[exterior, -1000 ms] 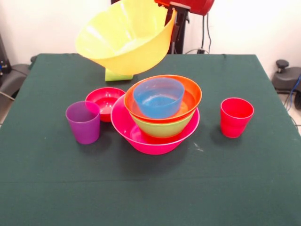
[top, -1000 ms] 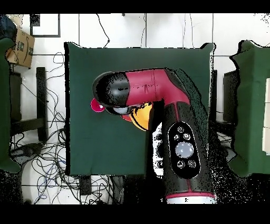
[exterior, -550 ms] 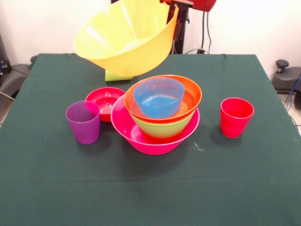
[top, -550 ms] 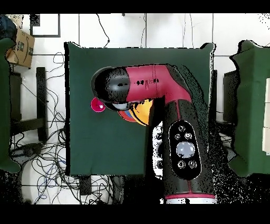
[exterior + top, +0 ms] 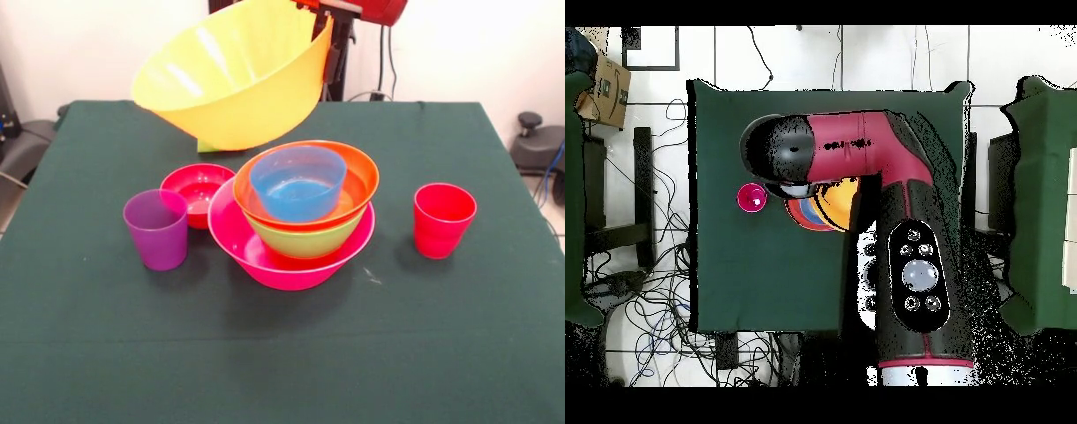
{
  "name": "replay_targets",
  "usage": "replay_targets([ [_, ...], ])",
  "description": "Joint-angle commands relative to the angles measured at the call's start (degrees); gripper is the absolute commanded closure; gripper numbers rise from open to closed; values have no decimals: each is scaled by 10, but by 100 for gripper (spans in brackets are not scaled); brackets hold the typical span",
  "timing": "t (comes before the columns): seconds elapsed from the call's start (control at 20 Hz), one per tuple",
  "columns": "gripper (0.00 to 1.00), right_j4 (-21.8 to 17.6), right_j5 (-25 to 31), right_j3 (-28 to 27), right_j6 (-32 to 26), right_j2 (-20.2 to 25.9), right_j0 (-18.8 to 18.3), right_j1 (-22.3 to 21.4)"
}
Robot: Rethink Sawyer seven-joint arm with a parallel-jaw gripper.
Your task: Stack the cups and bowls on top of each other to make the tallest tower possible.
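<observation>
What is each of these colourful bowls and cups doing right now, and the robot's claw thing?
Large yellow plastic bowl: lifted, tilted, held at its rim.
Gripper: shut on the yellow bowl's rim.
Small blue bowl: nested atop the pink-based tower.
Small red bowl: upright on table.
Purple cup: upright.
Red cup: upright.

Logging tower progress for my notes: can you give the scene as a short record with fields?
held: large yellow plastic bowl, tilted, lifted above the table
gripper: at that bowl's rim, fingers hidden
tower: wide pink bowl, then green bowl, orange bowl, blue bowl
loose: small red bowl, purple cup, red cup
</observation>
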Motion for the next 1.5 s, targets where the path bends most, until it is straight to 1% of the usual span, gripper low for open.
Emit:
replay_targets([
  [0.05,100,1,46,-41,46,-6,16,28],
  [0.55,100,4,56,-76,37,-11,23,49],
  [1.2,100,16,69,-79,34,-22,31,42],
  [1.5,100,18,63,-80,49,-27,42,47],
])
